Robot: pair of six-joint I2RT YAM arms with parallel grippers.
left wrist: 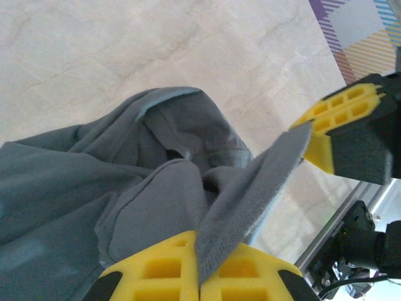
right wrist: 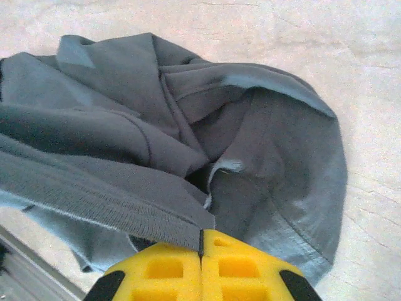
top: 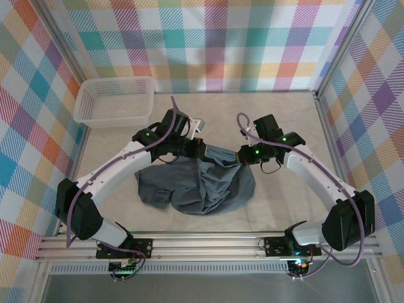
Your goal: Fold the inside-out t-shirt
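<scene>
left gripper [left wrist: 199,251] clamped on t-shirt [top: 199,186] hem | right gripper [right wrist: 200,243] clamped on same hem | hem taut between both, rest sags bunched below them onto table [top: 297,126] | hold likely meant to spread cloth flat

One t-shirt [top: 202,189], one mesh basket [top: 115,120], two arms [top: 113,165] [top: 315,173], perhaps one small tag [right wrist: 229,166].

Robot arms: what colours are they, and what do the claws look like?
The left arm and right arm have white shells, black joints, purple cables and little green lights. The left claw and right claw have yellow pads with square pockets.
</scene>
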